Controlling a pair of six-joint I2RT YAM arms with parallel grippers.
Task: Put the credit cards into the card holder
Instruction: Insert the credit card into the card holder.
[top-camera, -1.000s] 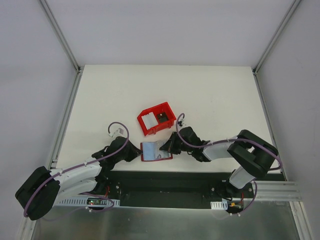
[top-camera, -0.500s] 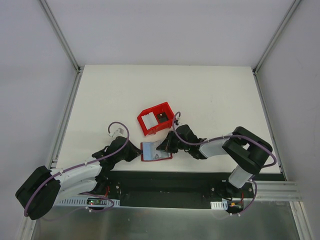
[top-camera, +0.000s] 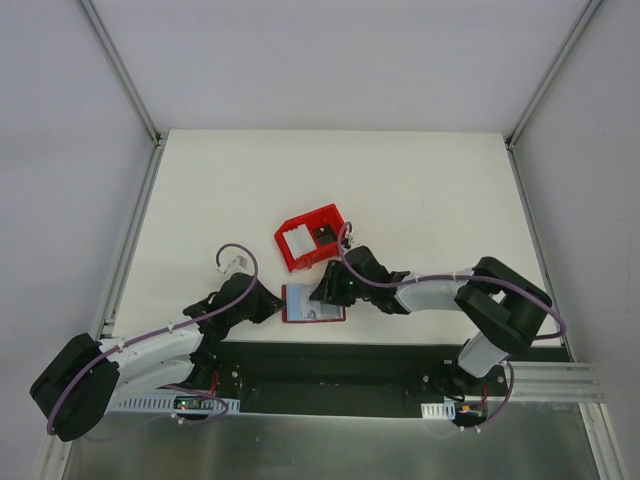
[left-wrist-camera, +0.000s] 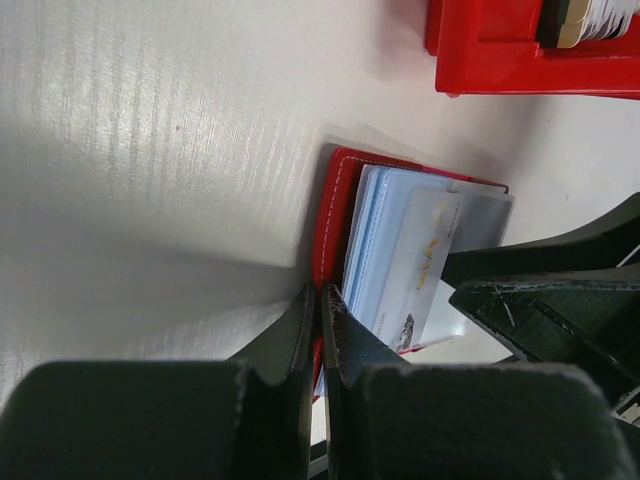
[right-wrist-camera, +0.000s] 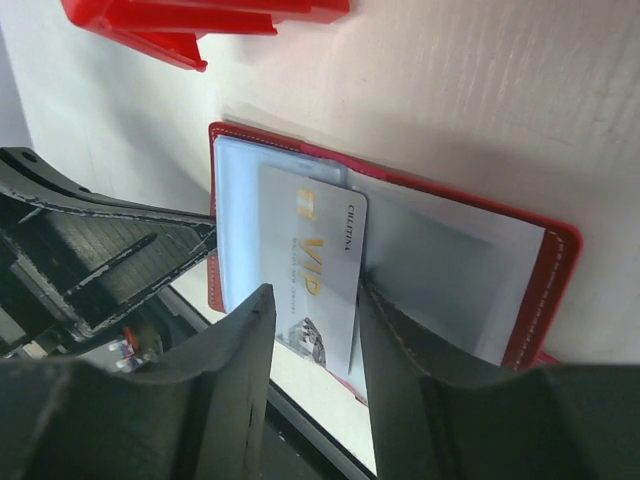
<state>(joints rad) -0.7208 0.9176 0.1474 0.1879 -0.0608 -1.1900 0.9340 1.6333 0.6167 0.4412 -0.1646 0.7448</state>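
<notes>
The card holder (top-camera: 312, 303) lies open on the white table (top-camera: 420, 190), near the front edge, at 6 o'clock from the red bin (top-camera: 285, 252). Its dark-red cover with pale stitching faces down and its pale blue-grey pockets face up.

The left gripper (top-camera: 274, 304) comes in from 9 o'clock. Its jaws are pressed together on the holder's stitched red edge, pinning that side to the table. The left wrist view shows the red leather caught between the two dark fingers (left-wrist-camera: 300, 330).

The right gripper (right-wrist-camera: 315, 295) reaches in from 3 o'clock. Its jaws stand partly apart over the open pockets and grip nothing. A credit card (right-wrist-camera: 305, 255) lies between and just past the two fingertips (right-wrist-camera: 262, 300), resting on the holder's pockets. The card is white. It carries "VIP" in large gold letters and a small gold chip-like mark above them. A fine line of print under "VIP" is too small to read. Along one long edge, near a corner, is a small dark word that looks like "CHLITINA", though the view is not sharp enough to be sure. A small dark picture sits at the card's other end.
</notes>
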